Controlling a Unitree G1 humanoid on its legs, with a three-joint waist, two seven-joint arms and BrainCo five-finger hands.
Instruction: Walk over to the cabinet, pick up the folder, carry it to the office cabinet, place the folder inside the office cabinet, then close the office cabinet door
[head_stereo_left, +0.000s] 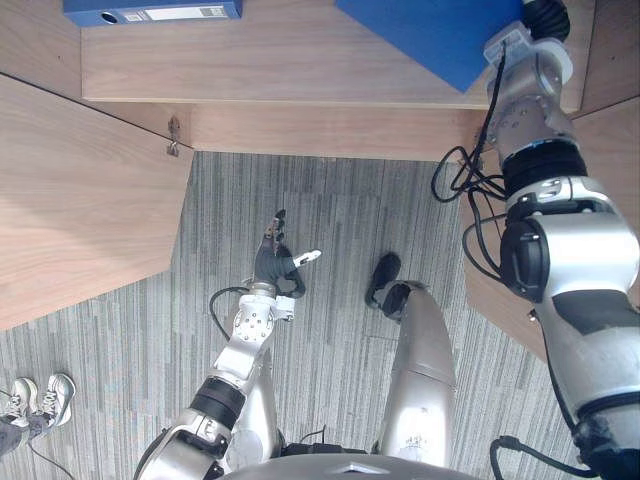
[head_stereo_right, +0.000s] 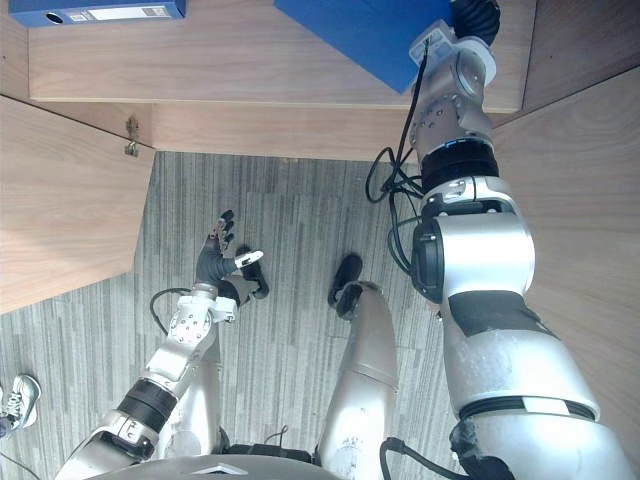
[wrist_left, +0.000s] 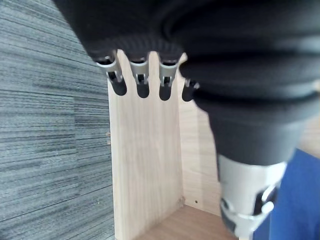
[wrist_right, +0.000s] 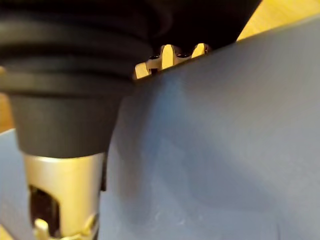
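Placing step, it seems: right hand (wrist_right: 169, 54) against the blue folder (head_stereo_left: 430, 35) over the cabinet shelf (head_stereo_left: 280, 60), grip impossible to tell, release next.

Blue folder (head_stereo_left: 440, 35) askew in open cabinet (head_stereo_left: 300, 70)

So the folder (head_stereo_left: 430, 35) is lying over the cabinet shelf (head_stereo_left: 300, 60), touching the right robot hand (head_stereo_left: 545, 15); another binder (head_stereo_left: 150, 12) is sitting well off to its left. The left robot hand (head_stereo_left: 272, 265) is hanging over the floor (head_stereo_left: 340, 230), door (head_stereo_left: 80, 200) to its left.
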